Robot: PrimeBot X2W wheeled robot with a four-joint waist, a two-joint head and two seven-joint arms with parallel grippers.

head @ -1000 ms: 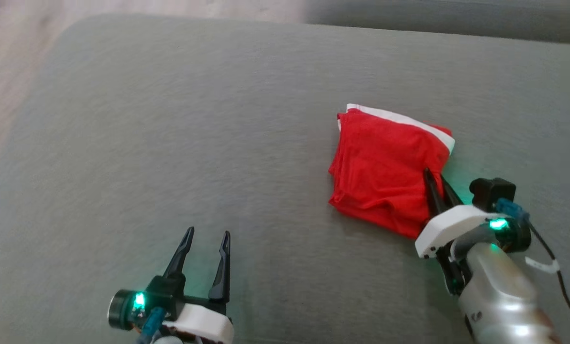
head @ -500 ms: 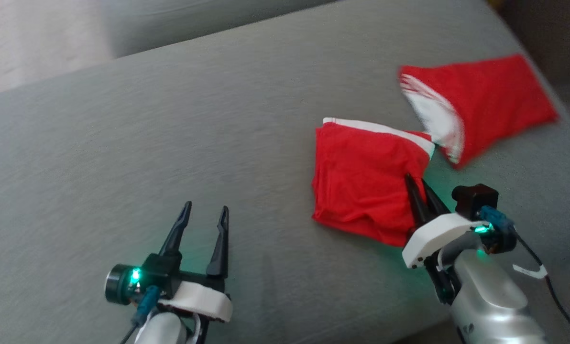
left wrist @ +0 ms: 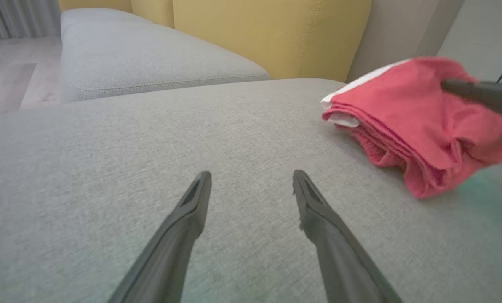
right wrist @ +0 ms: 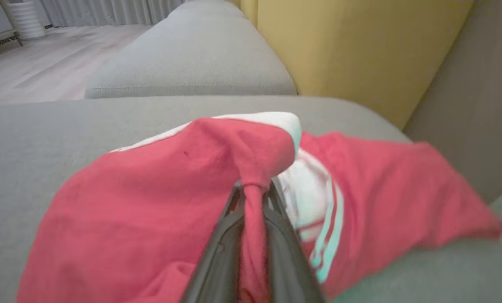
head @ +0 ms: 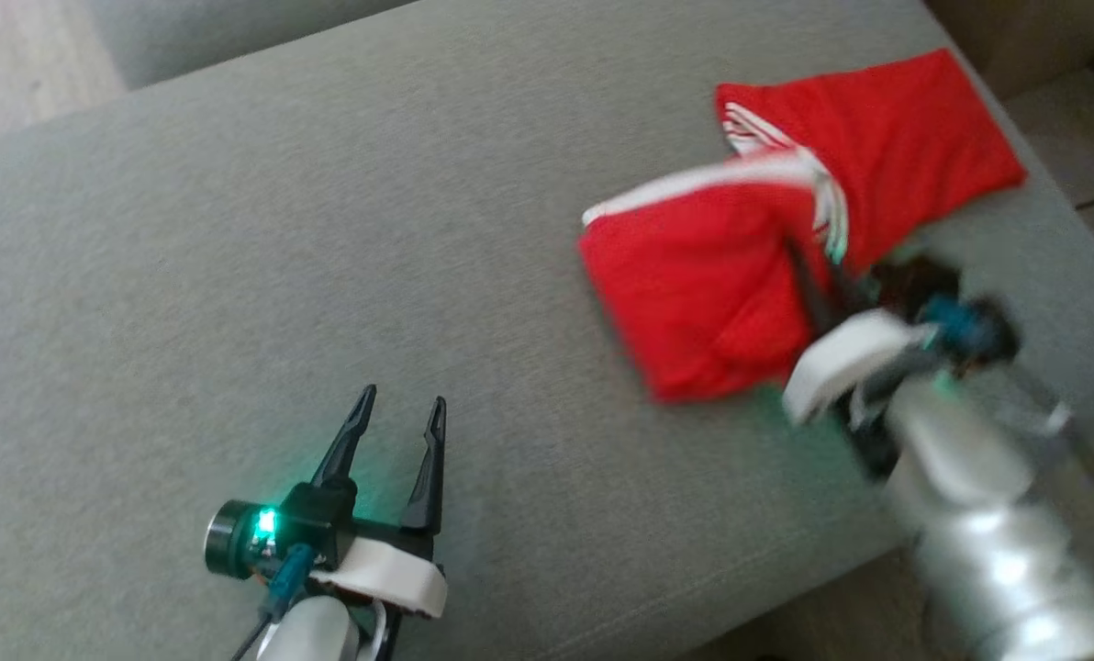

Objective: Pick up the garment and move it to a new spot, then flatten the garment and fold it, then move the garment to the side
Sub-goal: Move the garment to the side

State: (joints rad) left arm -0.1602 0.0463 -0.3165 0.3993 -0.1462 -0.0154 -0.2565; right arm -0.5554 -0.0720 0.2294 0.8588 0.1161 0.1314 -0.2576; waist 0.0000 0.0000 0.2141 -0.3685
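text: none legible | labels: none | brands: none | numbers: none | signs: none

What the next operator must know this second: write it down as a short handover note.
Left gripper: open, holding nothing, over the grey cushion, apart from the cloth.
Right gripper: shut on the folded red garment, pinching a bunch of fabric at its right edge.
Things: the folded red garment is on the cushion's right half. A second red garment with white stripes lies just beyond it, near the cushion's far right corner.
Done: the garment looks folded.
Left: carry it to the side, probably next to the second one, then release.
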